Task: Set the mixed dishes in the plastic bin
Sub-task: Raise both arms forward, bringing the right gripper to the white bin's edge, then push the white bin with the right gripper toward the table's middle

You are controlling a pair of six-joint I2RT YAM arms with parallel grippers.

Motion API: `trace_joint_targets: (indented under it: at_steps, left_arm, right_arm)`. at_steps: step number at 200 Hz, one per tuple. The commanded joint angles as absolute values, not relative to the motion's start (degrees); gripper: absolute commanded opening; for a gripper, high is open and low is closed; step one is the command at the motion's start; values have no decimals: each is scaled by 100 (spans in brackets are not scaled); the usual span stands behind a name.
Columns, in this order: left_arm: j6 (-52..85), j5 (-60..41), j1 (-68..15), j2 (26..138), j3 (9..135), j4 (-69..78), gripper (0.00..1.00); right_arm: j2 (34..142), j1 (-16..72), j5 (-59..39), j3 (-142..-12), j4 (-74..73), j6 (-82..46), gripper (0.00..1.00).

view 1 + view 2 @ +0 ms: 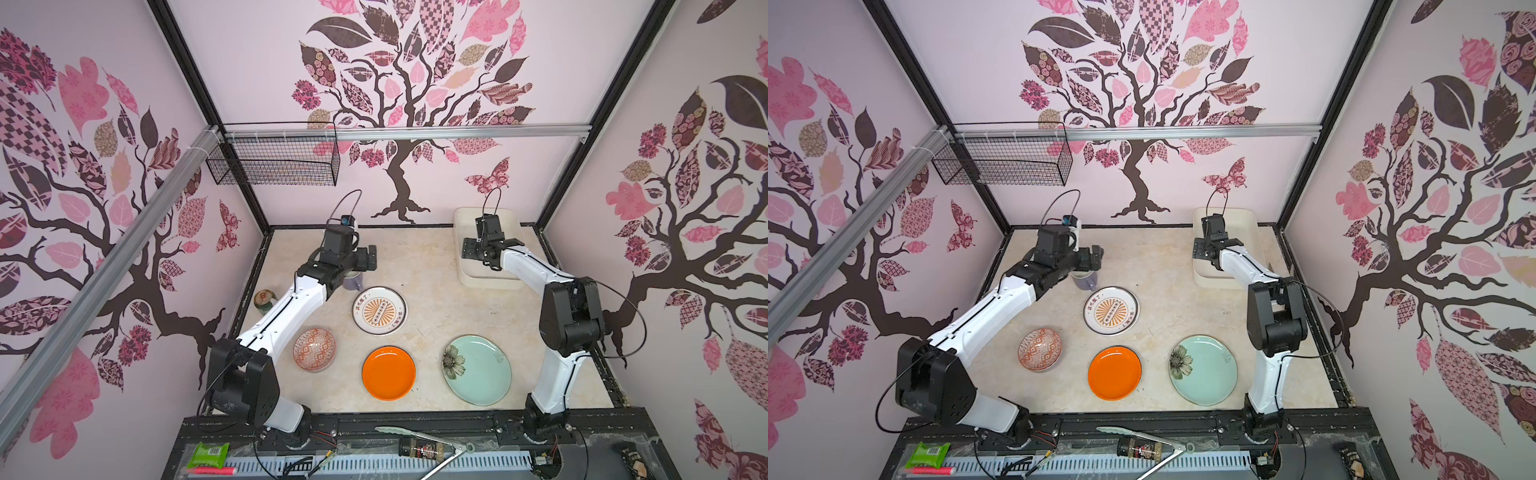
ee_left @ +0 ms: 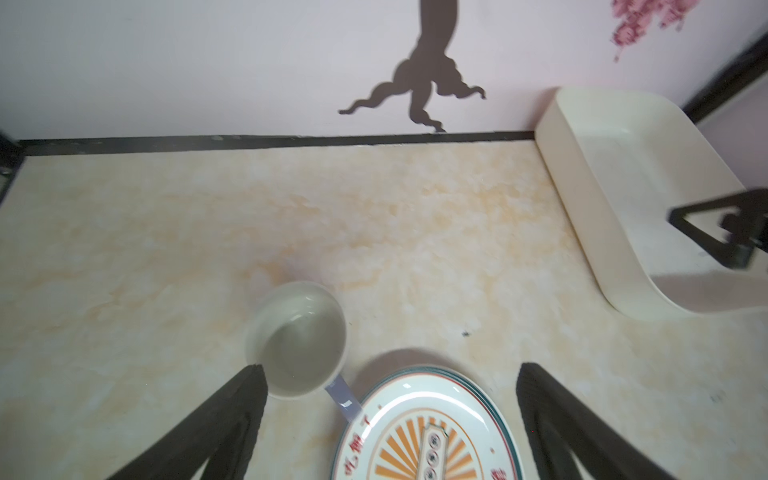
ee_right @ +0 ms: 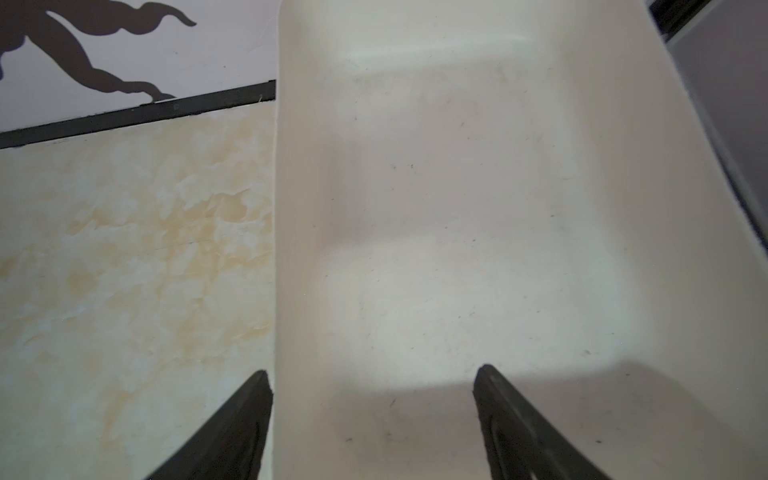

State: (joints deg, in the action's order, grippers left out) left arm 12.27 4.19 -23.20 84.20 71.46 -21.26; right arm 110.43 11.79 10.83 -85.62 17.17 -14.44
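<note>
Left claw gapes wide over the mug, lining up a rim grab; right claw, apart and empty, straddles the bin wall, likely steadying it.

A staged robot test cell in a lab is shown. A marble-look tabletop is boxed in by panels papered with a tree decal and framed with aluminium rail. A left arm and a right arm are bolted to a black base rail. A wire basket is hung high beyond the left gripper.
</note>
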Motion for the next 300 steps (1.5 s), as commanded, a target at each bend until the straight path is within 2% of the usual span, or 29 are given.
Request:
trace_joint_targets:
  at_steps: [1, 49, 86, 121, 186, 201, 246, 275, 300]
  left_arm:
    - [1364, 447, -2431, 8078, 6877, -2464, 98]
    - [1263, 519, -2451, 7960, 6761, -2566, 98]
    - [1211, 719, -2451, 7878, 6673, -2622, 98]
    - [1270, 1213, -2449, 7678, 6460, -2667, 98]
    - [1264, 1266, -2446, 7170, 6014, -2698, 98]
    - [1299, 1243, -2447, 7079, 5897, -2707, 98]
    - [1405, 1156, -2450, 6883, 5692, -2727, 98]
    - [1459, 1075, -2445, 6916, 5723, -2707, 98]
    - [1507, 956, -2444, 7052, 5873, -2729, 98]
  right_arm:
    - [11478, 1213, 652, -8854, 1977, -1647, 71]
    - [12225, 1355, 377, -9525, 2392, -1753, 62]
    - [12504, 1652, 158, -9846, 2589, -1746, 40]
    - [12681, 2152, 65, -10158, 2834, -1785, 30]
    - [13278, 2872, -325, -11056, 3396, -2054, 28]
    - [13404, 2915, -506, -11206, 3576, -2074, 24]
    - [13372, 2971, -795, -11063, 3883, -2020, 24]
    - [13118, 3028, -970, -10676, 3629, -2072, 35]
    - [13096, 3046, -1066, -10903, 3802, -2176, 41]
